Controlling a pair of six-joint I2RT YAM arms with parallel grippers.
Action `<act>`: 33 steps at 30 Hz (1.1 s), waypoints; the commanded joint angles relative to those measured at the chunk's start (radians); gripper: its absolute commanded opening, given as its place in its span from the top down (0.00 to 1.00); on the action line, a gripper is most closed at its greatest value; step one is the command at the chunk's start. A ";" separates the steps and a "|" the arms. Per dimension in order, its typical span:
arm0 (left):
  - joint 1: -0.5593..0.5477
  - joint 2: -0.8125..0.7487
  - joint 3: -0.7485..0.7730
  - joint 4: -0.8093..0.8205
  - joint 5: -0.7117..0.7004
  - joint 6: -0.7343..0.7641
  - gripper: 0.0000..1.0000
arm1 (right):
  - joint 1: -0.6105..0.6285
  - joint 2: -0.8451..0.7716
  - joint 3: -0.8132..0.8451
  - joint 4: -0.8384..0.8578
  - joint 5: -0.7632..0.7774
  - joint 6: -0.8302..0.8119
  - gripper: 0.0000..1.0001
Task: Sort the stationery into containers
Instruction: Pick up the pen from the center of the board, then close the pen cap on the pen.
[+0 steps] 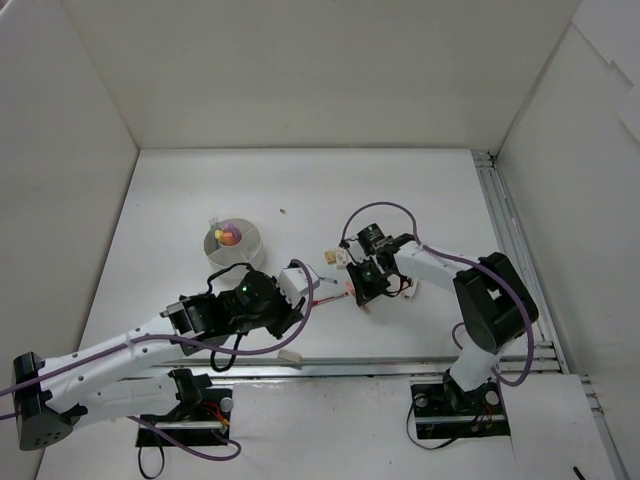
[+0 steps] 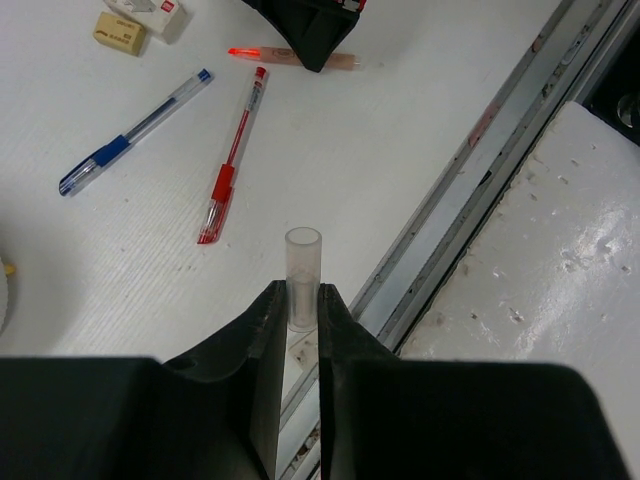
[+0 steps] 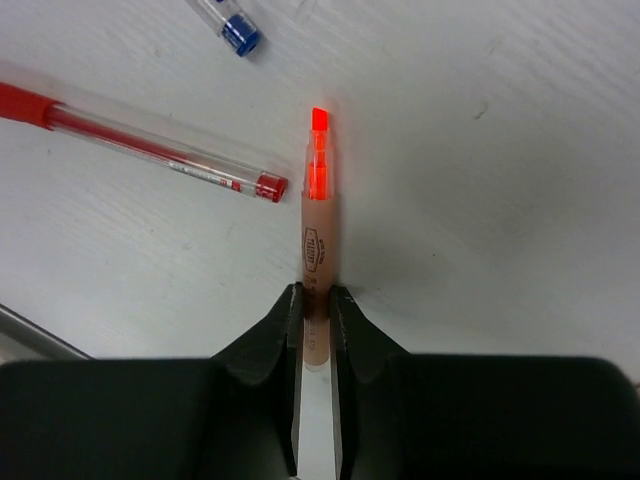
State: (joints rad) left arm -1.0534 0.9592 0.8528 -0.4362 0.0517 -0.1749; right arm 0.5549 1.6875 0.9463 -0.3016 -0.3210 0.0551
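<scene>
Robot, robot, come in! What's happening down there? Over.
Left fingers shut on clear cap. Right fingers shut on orange marker, tip bare. Red pen lies close beside it.

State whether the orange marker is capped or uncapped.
Uncapped: the orange marker shows its bare tip beyond the right gripper; the left gripper holds a clear cap.

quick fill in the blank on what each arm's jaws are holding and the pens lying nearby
The right jaws are shut on an ___ marker.
The left jaws pinch a ___ plastic cap.
The pen lying nearest the marker's tip is ___.
Missing words: orange; clear; red.
</scene>
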 commanded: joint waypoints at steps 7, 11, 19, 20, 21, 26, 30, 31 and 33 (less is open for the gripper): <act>0.016 -0.063 0.006 0.024 -0.015 -0.054 1.00 | 0.025 -0.204 0.170 -0.090 0.036 -0.276 1.00; 0.016 -0.074 0.002 0.027 -0.007 -0.092 1.00 | 0.085 -0.297 0.221 -0.090 0.088 -0.661 1.00; 0.026 -0.146 0.020 0.014 0.003 -0.222 1.00 | 0.160 -0.364 0.209 0.293 0.424 -1.021 1.00; 0.026 -0.157 0.015 0.023 0.014 -0.251 1.00 | 0.155 -0.373 0.182 0.383 0.409 -1.081 1.00; 0.026 -0.166 0.008 0.036 0.020 -0.270 1.00 | 0.157 -0.397 0.104 0.454 0.370 -1.136 1.00; 0.055 -0.178 0.012 0.066 0.098 -0.316 1.00 | 0.143 -0.433 -0.105 0.935 0.177 -1.422 1.00; 0.066 -0.152 -0.003 0.122 0.178 -0.353 1.00 | 0.131 -0.477 -0.164 0.940 0.038 -1.483 1.00; 0.078 -0.145 -0.001 0.119 0.194 -0.353 1.00 | 0.131 -0.492 -0.178 0.940 0.011 -1.483 1.00; 0.101 -0.126 0.008 0.103 0.195 -0.363 1.00 | 0.129 -0.560 -0.234 0.938 -0.096 -1.511 1.00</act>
State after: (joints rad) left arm -0.9794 0.8082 0.8421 -0.4019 0.1932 -0.4953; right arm 0.6926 1.2526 0.7475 0.4484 -0.2276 -1.3449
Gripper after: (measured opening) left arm 0.100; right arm 0.095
